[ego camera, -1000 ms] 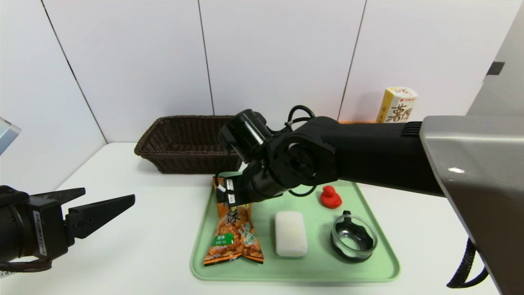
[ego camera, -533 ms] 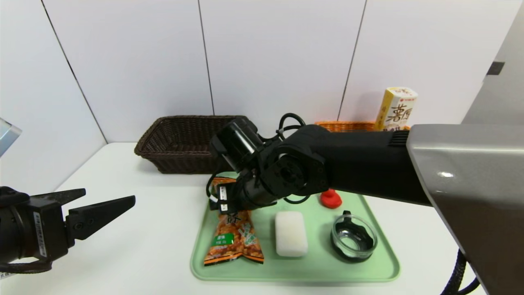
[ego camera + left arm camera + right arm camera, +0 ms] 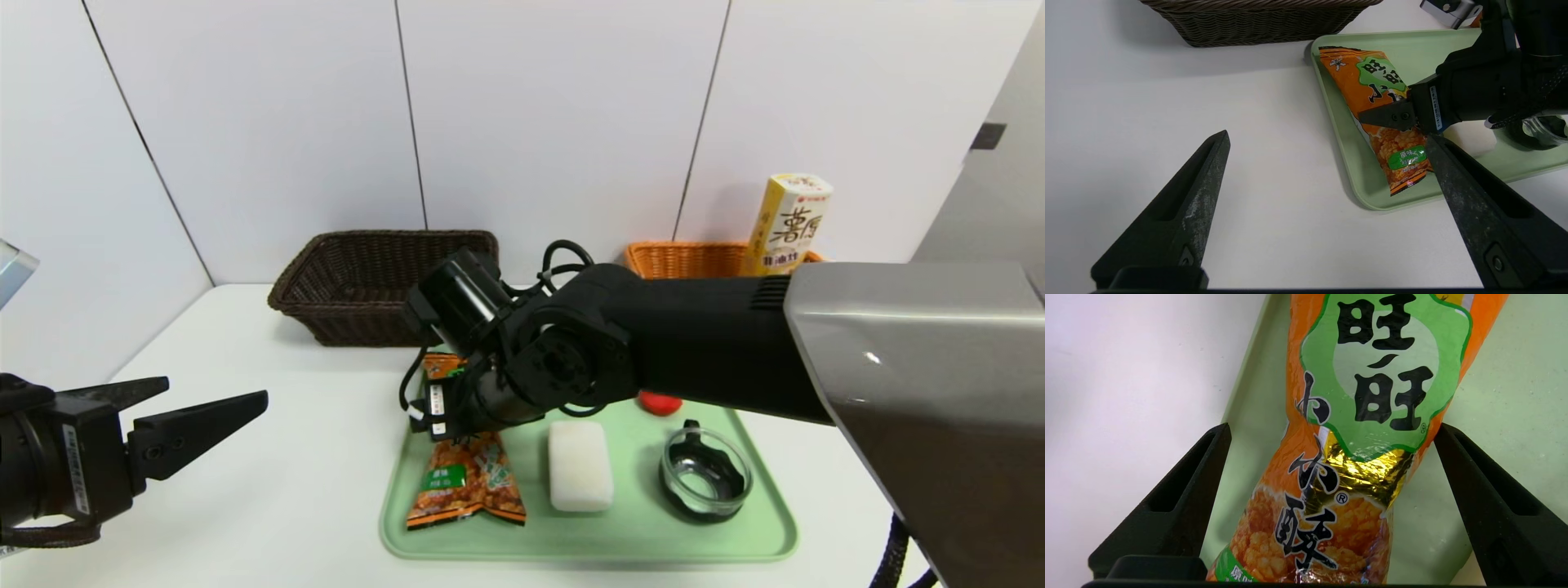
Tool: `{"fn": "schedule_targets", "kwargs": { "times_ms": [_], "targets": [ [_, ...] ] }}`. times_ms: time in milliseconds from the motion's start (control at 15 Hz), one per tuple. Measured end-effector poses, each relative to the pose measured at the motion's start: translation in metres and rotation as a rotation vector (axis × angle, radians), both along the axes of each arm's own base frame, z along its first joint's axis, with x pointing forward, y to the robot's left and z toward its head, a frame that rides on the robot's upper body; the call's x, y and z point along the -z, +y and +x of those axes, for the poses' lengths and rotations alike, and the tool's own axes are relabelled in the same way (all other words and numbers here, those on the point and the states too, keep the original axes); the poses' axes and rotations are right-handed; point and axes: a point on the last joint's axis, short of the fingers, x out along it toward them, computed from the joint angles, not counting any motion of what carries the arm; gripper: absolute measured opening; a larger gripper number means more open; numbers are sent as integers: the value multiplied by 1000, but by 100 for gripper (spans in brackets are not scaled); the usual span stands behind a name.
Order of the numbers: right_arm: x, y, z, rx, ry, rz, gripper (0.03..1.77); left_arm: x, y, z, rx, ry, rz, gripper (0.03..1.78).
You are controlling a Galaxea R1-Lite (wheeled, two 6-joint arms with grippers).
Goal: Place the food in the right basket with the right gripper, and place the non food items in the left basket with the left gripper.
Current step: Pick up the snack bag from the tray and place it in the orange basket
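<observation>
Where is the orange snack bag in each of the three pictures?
Head view: snack bag on the green tray's left side, under the right gripper.
Left wrist view: snack bag on the tray's near edge.
Right wrist view: snack bag between open fingers.
Shared landmark: the green tray.

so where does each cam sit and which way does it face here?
Head view: on the head, looking forward and down at the pale green plastic tray; both arms show, left tool parked open low at the left.
Left wrist view: behind the left tool, facing the orange foil snack packet and the right tool.
Right wrist view: behind the open right tool, facing down at the packet between its fingers.
Shared: packet and tray appear in all three.
</observation>
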Motion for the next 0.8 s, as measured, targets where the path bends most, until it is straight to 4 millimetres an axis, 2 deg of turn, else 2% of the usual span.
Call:
{"fn": "schedule_targets", "kwargs": {
  "times_ms": [400,667,800],
  "targets": [
    [12,5,3,15,-11,-21,171,2,1,-1,1,3,1,169],
    [17,7,7,30,-28,-30,110,3,1,-1,3,5,2,169],
    [18,7,7,29,-27,-32,88,3,1,-1,4,6,3,169]
  ]
}}
